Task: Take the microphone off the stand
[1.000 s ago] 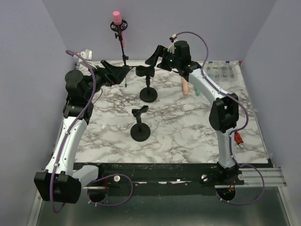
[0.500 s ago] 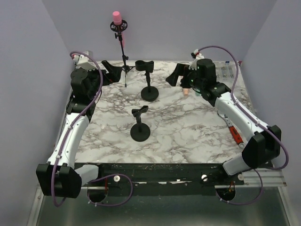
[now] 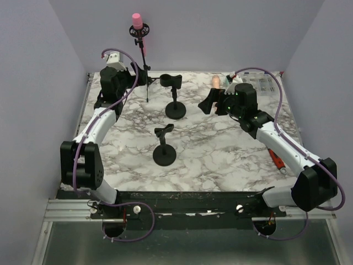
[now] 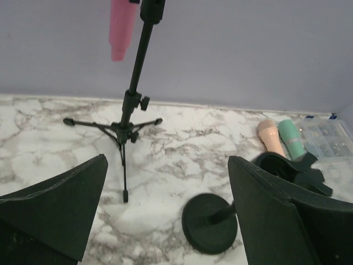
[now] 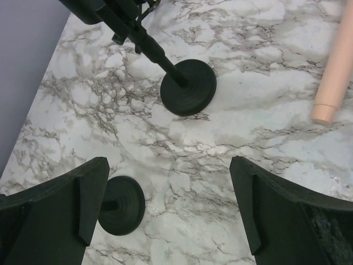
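Observation:
The pink microphone (image 3: 136, 21) sits upright on top of a tall black tripod stand (image 3: 144, 58) at the back of the table. In the left wrist view the microphone (image 4: 122, 27) shows at the top edge left of the stand's pole. My left gripper (image 3: 134, 77) is open and empty, just left of the stand's pole and well below the microphone; in its own view the left gripper (image 4: 166, 171) faces the tripod legs. My right gripper (image 3: 212, 102) is open and empty over the marble, right of the far desk stand; it shows open in its wrist view (image 5: 168, 171).
Two empty black desk stands are mid-table, one farther (image 3: 175, 107) and one nearer (image 3: 165, 153). A peach microphone (image 3: 215, 81) and a teal one (image 4: 290, 139) lie at the back right beside a clear box (image 3: 262, 83). A red tool (image 3: 277, 159) lies at the right edge.
My left arm has swung toward the back, bringing its gripper down beside the tripod stand. My right arm has pulled from the back centre down and right. The pink microphone has not moved.

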Controlling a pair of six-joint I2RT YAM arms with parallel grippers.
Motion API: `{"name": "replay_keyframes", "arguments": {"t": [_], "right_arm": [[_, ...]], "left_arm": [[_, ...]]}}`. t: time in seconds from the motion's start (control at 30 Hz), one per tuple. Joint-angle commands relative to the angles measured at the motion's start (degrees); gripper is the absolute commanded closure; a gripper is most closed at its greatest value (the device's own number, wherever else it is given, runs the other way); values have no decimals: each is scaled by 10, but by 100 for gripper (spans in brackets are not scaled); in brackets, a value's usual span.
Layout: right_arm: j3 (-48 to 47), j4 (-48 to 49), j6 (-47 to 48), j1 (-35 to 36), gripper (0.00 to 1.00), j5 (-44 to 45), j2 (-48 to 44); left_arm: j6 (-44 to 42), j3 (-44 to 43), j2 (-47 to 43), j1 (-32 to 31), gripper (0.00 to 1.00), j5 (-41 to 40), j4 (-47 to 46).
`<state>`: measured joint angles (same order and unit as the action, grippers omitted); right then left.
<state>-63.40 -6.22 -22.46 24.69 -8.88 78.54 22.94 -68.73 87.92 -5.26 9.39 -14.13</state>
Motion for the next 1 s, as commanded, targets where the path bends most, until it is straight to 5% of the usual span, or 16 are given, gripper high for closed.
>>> {"name": "replay_keyframes", "arguments": {"t": [0.0, 0.2, 0.53, 0.97], "right_arm": [[22, 52, 1, 2, 0, -4, -33], [55, 91, 15, 2, 0, 22, -46], [63, 107, 20, 1, 0, 32, -18], [67, 110, 25, 2, 0, 45, -10]], "left_arm": [[-38, -44, 97, 2, 8, 0, -181], [-48, -143, 238, -2, 15, 4, -299], [-92, -348, 396, -5, 25, -34, -256], [-144, -392, 430, -7, 93, -35, -218]]}}
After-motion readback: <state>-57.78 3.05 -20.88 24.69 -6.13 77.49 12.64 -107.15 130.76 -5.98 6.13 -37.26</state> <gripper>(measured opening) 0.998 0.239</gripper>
